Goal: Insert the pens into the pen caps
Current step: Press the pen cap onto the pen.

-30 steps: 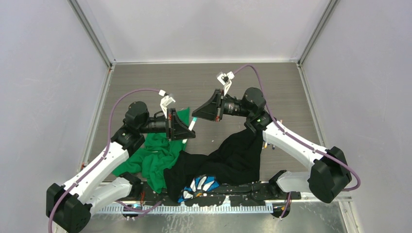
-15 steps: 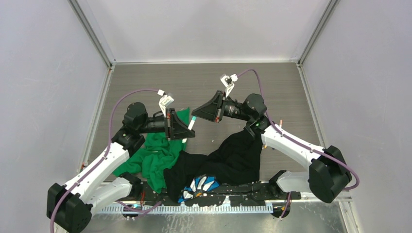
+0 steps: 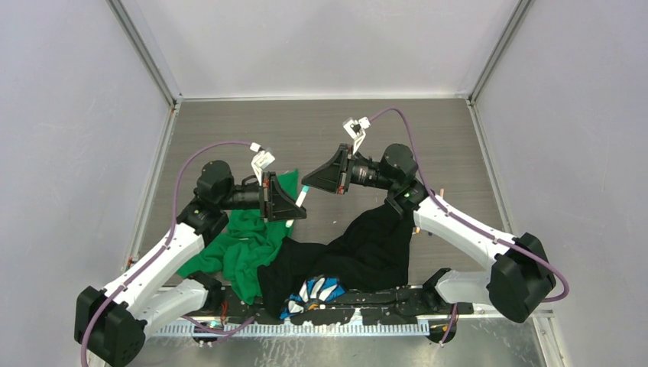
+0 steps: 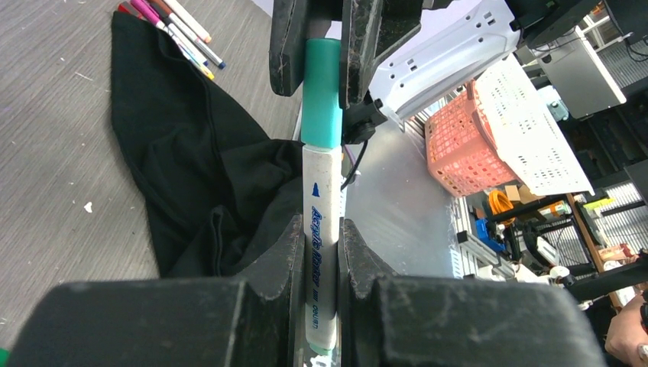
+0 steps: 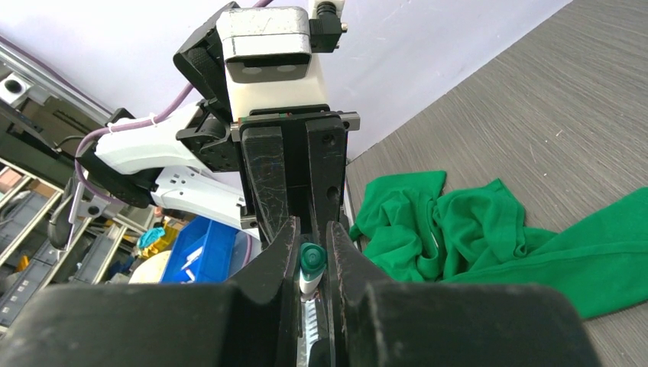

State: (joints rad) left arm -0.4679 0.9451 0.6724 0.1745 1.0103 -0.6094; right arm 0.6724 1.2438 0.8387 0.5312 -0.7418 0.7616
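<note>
Over the last second hardly anything is shifting: the left pincer (image 4: 318, 229) is staying clamped on the pen (image 4: 322, 183), and the right pincer (image 5: 312, 233) is gripping the teal cap (image 4: 321, 95) directly ahead. The cap is already covering the tip, so seating is probably finishing.

The pen (image 4: 321, 229) has blue lettering along its white barrel reading "Acrylic Marker", with smaller print below

walls (image 3: 321, 46): pale grey panels on three sides | corner posts (image 3: 145, 52): metal | table (image 3: 229, 126): grey wood-grain top | beyond: orange basket (image 4: 458, 145), blue bin (image 5: 200, 256) | light: even, soft
</note>
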